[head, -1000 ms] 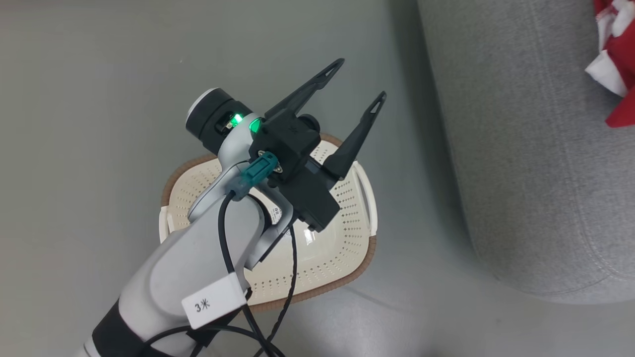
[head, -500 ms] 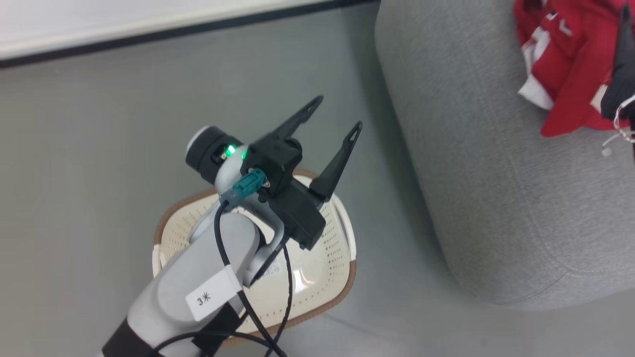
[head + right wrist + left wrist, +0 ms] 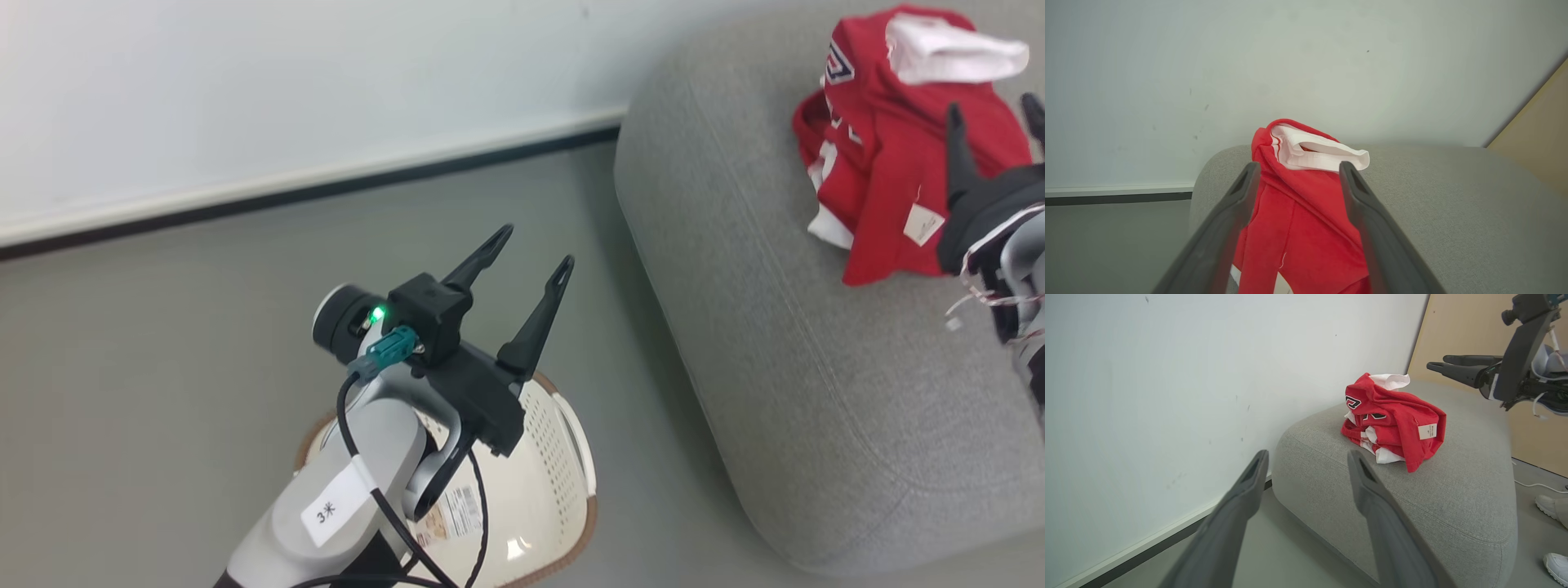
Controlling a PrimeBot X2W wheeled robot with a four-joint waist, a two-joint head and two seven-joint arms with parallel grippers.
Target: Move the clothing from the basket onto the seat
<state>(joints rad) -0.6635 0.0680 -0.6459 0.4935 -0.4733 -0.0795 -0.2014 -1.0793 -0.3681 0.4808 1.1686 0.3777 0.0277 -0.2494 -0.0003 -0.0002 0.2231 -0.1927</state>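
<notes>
Treat clothing [image 3: 882, 163] on the seat [image 3: 775, 327] as likely light and limp: pinch a raised fold, with left gripper [image 3: 535, 249] and right gripper [image 3: 1299, 167] jaws spread, empty.

**Left arm** [image 3: 326, 482]: smooth silver-grey shell, rounded in section. A white label [image 3: 331, 510] is wrapped on the forearm and carries a dark hand-marked "3" with a star-like character.

**Wrist joint** [image 3: 343, 320]: black cylinder with a pale end cap. The green indicator light [image 3: 377, 314] is lit.

**Cabling:** a teal connector [image 3: 384, 354] feeds a black cable [image 3: 349, 425] along the forearm. A thinner twisted dark cable [image 3: 485, 514] hangs beside it.

**Left jaws:** angular matt-black housing [image 3: 469, 392] with two long, dark, tapering fingers [image 3: 535, 322], each slotted near the tip.

**Right arm** [image 3: 1024, 261]: pale grey shell and black housing, with loose red-and-white wires [image 3: 984, 299].

**Right jaws:** matching dark fingers [image 3: 955, 151].
</notes>
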